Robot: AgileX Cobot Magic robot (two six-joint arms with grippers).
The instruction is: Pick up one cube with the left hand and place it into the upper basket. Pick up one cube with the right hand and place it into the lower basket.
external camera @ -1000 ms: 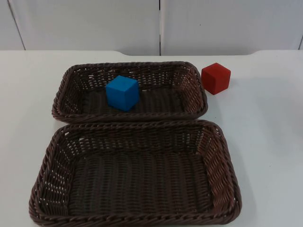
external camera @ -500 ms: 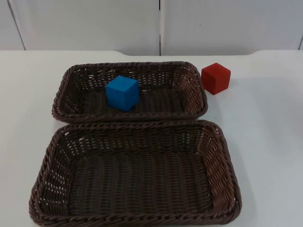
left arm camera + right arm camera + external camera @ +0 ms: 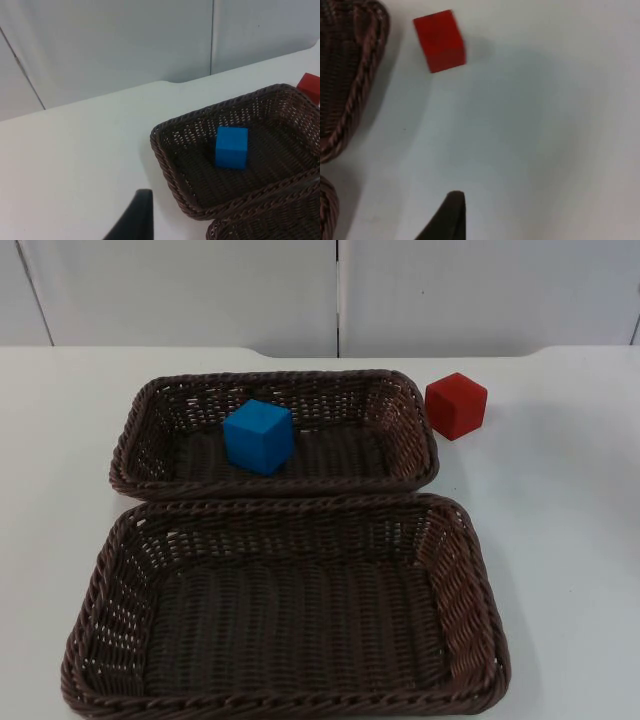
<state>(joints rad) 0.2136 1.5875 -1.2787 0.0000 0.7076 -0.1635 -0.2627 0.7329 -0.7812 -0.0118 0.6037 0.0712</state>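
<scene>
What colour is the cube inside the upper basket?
Blue cube, clearest in the top view.

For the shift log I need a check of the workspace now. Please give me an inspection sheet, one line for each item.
Surface: white table top, bare around the baskets.
Upper basket: holds the blue cube.
Lower basket: nothing inside.
Red cube: on the table, just right of the upper basket, apart from it.
Clutter: nothing seen.
Left gripper: a black fingertip over the table, left of the upper basket.
Right gripper: a black fingertip over the table, short of the red cube.
Cables: nothing seen.
Surroundings: grey partition wall behind the table.
</scene>
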